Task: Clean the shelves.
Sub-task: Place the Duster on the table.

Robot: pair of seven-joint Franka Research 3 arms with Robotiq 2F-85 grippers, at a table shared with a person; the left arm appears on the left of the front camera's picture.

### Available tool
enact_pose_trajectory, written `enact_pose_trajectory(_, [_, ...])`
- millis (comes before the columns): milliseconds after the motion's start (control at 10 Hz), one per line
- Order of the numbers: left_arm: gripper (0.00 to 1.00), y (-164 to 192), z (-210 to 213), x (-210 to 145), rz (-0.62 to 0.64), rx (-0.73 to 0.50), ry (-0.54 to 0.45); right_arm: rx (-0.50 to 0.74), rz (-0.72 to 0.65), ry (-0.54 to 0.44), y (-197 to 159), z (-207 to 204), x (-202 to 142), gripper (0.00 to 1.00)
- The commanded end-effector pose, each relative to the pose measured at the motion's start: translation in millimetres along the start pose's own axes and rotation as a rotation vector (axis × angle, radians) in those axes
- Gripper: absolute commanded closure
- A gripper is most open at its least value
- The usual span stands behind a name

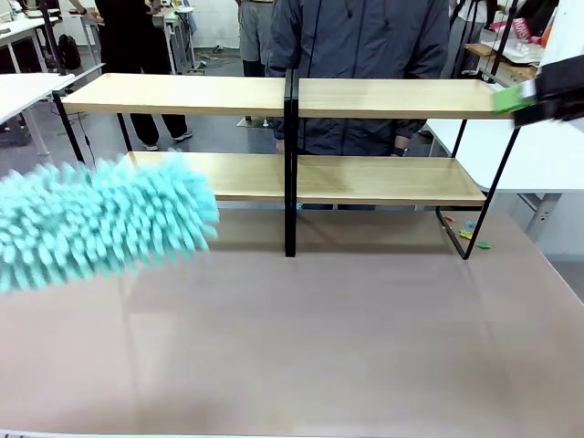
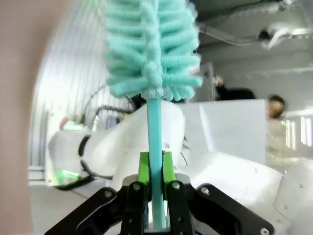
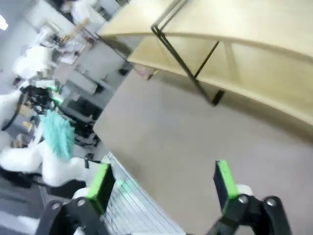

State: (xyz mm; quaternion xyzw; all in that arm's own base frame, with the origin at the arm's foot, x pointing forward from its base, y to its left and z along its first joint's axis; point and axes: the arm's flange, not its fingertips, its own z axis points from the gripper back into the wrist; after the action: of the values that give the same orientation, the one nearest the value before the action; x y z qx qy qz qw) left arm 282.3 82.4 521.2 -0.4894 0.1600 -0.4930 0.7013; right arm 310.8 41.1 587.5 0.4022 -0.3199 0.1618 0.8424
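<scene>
Now, duster ready short of the shelves (image 1: 292,178).
My left end effector (image 2: 155,171) clamps the duster (image 2: 151,49) handle for sweeping; my right end effector (image 3: 164,183) hangs released.

Person in dark jacket (image 1: 365,46) behind; small colourful bits (image 1: 470,235) on tabletop.

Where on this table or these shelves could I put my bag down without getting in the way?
The table in front of the shelves is bare across its middle and right. Both top boards and the right lower board are also free. The left side is crowded: the left gripper holds a fluffy teal duster there, by the lower left board.
</scene>
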Motion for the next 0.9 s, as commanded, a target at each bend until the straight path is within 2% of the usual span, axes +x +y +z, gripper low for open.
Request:
enact_pose_trajectory(0, [0.88,9.7,42.9,-20.1,0.113,-0.172,0.215,0.083,-0.526,0.013,-53.3,-44.3,-86.1,0.00])
enact_pose_trajectory(200, [0.88,76.1,39.5,15.2,0.128,-0.222,0.152,-0.023,-0.561,0.136,-79.9,-49.6,-115.7,0.00])
enact_pose_trajectory(300, [0.88,101.5,32.1,25.1,0.142,-0.173,0.091,-0.012,-0.544,0.141,-85.8,-45.2,-122.1,0.00])
enact_pose_trajectory(400, [0.88,121.8,27.0,30.0,0.132,-0.121,0.003,0.037,-0.471,0.098,-95.7,-48.2,-27.3,0.00])
enact_pose_trajectory(500, [0.88,138.9,22.0,31.5,0.171,-0.049,-0.091,0.037,-0.471,0.098,-95.7,-48.2,-27.3,0.00])
enact_pose_trajectory(600, [0.88,153.0,18.0,32.1,0.193,-0.004,-0.127,0.037,-0.471,0.098,-95.7,-48.2,-27.3,0.00])
enact_pose_trajectory(800, [0.88,172.8,14.7,35.6,0.205,-0.021,-0.090,0.037,-0.471,0.098,-95.7,-48.2,-27.3,0.00])
